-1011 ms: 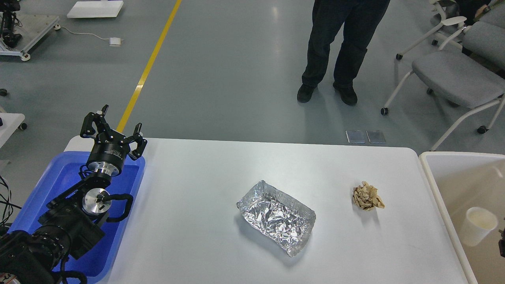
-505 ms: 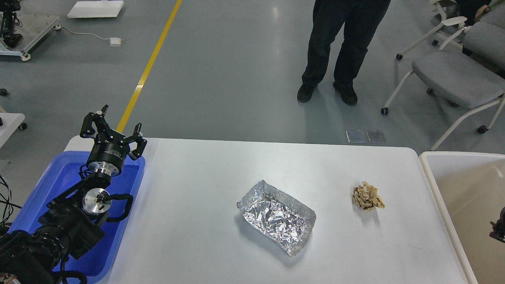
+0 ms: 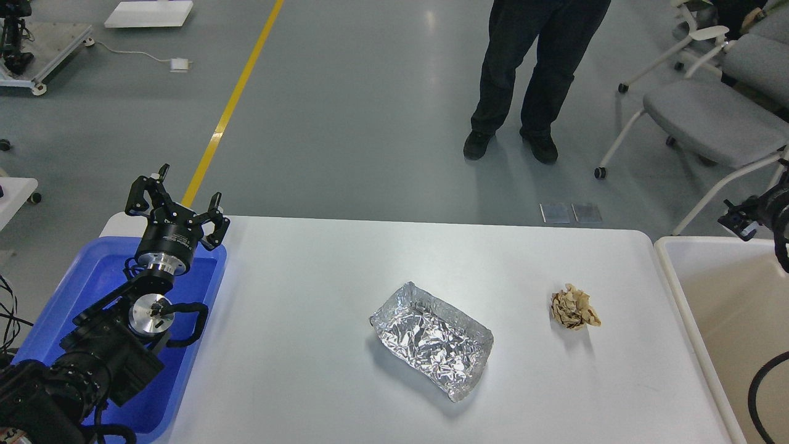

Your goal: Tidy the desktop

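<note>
The white desktop (image 3: 308, 296) fills the lower view. On it lie a crumpled silver foil tray (image 3: 431, 339) near the middle and a crumpled brown paper ball (image 3: 573, 307) to its right. My left gripper (image 3: 175, 200) is open and empty, held above the far edge of the blue plastic tray (image 3: 68, 302) at the table's left end. My right gripper (image 3: 736, 219) shows small and dark at the right edge, above the far rim of the off-white bin (image 3: 727, 290). Its fingers cannot be told apart.
A person in dark trousers (image 3: 524, 74) stands on the floor beyond the table. Grey wheeled chairs (image 3: 709, 117) stand at the back right. A black cable loop (image 3: 761, 394) hangs over the bin. A yellow line (image 3: 234, 105) runs across the floor.
My right arm has risen from low over the bin to above its far rim. The white cup seen in the bin a second ago no longer shows. The left arm has not moved.
</note>
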